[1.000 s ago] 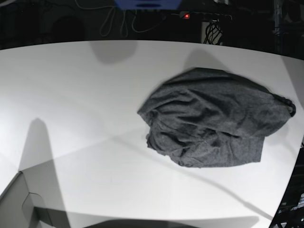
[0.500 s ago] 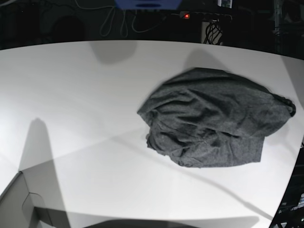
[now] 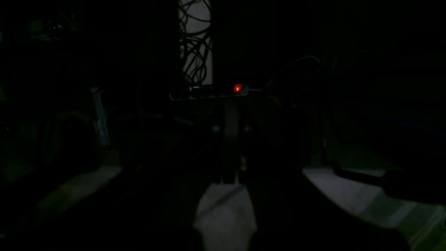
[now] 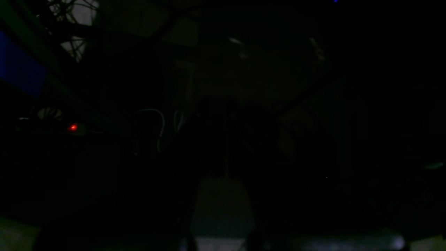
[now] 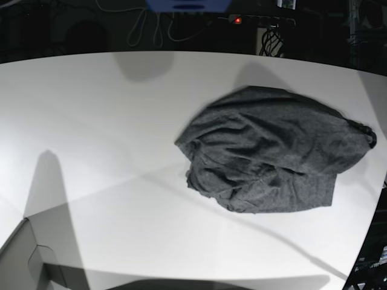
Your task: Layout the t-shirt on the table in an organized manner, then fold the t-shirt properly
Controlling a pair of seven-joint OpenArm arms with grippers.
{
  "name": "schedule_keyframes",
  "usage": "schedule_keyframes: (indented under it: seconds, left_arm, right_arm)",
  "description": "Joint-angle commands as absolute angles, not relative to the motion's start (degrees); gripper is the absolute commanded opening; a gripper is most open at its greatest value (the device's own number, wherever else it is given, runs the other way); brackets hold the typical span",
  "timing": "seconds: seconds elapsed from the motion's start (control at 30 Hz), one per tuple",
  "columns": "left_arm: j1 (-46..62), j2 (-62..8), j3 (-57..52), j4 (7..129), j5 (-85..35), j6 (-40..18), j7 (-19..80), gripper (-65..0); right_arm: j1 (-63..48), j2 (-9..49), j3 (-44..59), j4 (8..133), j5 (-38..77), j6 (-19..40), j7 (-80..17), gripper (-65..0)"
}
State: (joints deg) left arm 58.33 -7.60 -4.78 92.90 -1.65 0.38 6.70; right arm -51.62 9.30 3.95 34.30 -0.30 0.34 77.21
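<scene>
The dark charcoal t-shirt [image 5: 272, 151] lies crumpled in a rounded heap on the white table [image 5: 91, 121], right of centre and close to the table's right edge. No sleeve or collar is laid out; one bunched end pokes out at the far right. Neither arm shows in the base view. Both wrist views are almost black. My left gripper [image 3: 224, 209] and my right gripper [image 4: 223, 209] are only dim dark outlines at the bottom of their views, far from the shirt. Whether either is open or shut cannot be made out.
A grey box corner [image 5: 24, 260] sits at the table's near left. The table's curved edge [image 5: 363, 254] runs close past the shirt on the right. Behind the table there is a dark background with cables and a power strip with a red light [image 5: 237, 20].
</scene>
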Motion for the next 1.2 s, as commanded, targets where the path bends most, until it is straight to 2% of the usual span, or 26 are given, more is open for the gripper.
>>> schedule_keyframes:
  seconds: [0.0, 0.3, 0.57, 0.9, 1.17]
  left_arm:
    - [59.91, -7.96, -4.88, 94.46, -2.77, 0.57, 6.02, -65.0]
    - [63.25, -11.38, -7.6, 103.6, -14.46, 0.31, 6.02, -65.0]
    - [65.19, -11.56, -16.31, 114.51, -18.77, 0.31, 6.02, -65.0]
    - [62.11, -11.56, -28.62, 115.74, -34.86, 0.22, 6.02, -65.0]
    - [58.24, -11.38, -30.99, 115.74, -38.2, 0.22, 6.02, -65.0]
  right_arm:
    - [-54.2, 10.15, 3.91, 36.09, -0.04, -0.04, 78.99, -65.0]
    - [-63.87, 10.07, 4.26, 59.65, -0.04, -0.04, 78.73, -65.0]
    - [-65.36, 8.48, 4.35, 73.45, -0.04, -0.04, 76.18, -65.0]
    - [-63.25, 8.75, 2.42, 100.53, -0.04, 0.04, 50.24, -65.0]
    - [-56.31, 12.62, -5.58, 107.47, -0.04, 0.13, 33.89, -65.0]
